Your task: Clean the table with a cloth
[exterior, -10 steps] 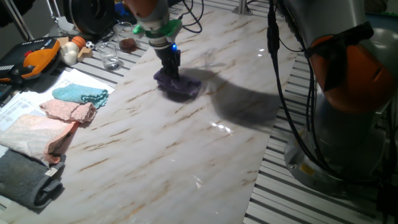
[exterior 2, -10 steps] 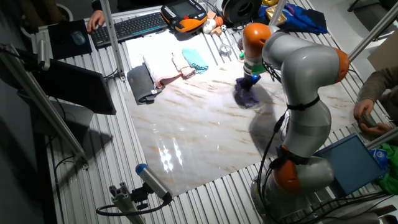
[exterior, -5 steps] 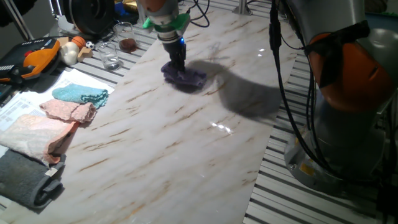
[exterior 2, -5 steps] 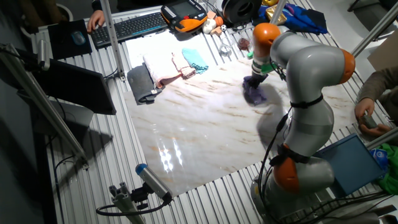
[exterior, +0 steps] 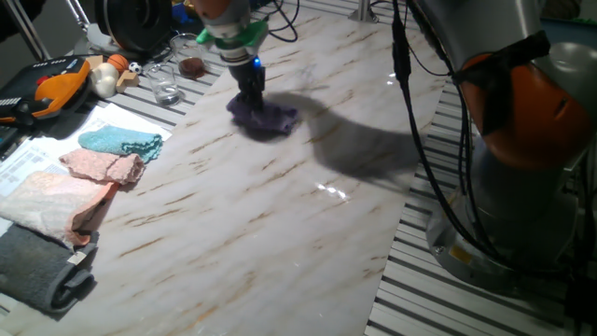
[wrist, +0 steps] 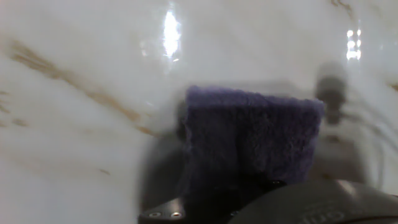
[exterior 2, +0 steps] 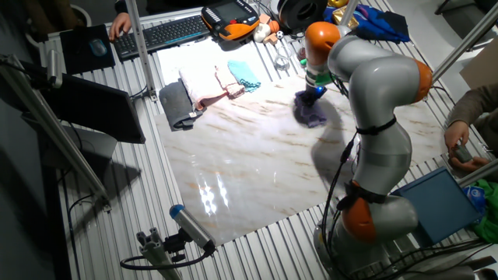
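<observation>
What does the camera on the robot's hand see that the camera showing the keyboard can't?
Only the hand view shows the purple cloth's fuzzy pile and the light glaring off the marble right beside it.

Only the keyboard view shows the whole arm, the keyboard, and the teal cloth, pink cloth and grey cloth at the table's far edge.

Both show the purple cloth held in the gripper over the veined white table.

At your table's near left you see a crumpled teal cloth (exterior: 121, 142), a pale pink cloth (exterior: 101, 166) just beside it, and a folded dark grey cloth (exterior: 39, 271) at the corner. A clear glass (exterior: 166, 86) stands near an orange-and-black handheld controller (exterior: 58, 82). A black keyboard (exterior 2: 173, 31) lies beyond.
</observation>
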`<state>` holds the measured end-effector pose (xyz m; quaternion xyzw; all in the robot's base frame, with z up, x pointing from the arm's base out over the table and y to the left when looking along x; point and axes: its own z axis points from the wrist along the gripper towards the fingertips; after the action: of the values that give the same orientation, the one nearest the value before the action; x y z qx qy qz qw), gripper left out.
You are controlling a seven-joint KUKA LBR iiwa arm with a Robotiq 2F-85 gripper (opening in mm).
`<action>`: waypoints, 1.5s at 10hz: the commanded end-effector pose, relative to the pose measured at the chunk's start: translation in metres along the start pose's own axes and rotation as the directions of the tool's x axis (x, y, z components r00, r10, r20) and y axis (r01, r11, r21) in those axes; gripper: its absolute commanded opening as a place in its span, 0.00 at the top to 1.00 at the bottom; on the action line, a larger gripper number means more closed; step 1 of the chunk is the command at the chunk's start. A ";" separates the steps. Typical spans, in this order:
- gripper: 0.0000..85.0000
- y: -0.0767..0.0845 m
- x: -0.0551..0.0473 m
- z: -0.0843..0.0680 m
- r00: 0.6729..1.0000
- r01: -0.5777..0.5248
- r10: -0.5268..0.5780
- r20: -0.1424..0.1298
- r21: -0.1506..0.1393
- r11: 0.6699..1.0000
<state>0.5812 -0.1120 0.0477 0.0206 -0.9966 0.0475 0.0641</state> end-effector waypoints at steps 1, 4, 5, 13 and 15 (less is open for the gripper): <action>1.00 0.024 0.002 -0.004 1.000 -0.019 0.019 -0.004 -0.006 1.000; 1.00 0.051 0.027 -0.016 0.997 -0.078 0.077 -0.025 -0.032 0.996; 1.00 0.054 0.032 -0.018 0.995 -0.095 0.094 -0.029 -0.041 0.995; 0.80 0.037 0.070 -0.041 0.994 -0.113 0.112 -0.013 -0.083 0.990; 1.00 0.022 0.079 -0.046 0.999 -0.051 0.050 -0.008 -0.100 0.994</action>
<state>0.5075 -0.0879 0.1008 -0.0095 -0.9977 -0.0004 0.0669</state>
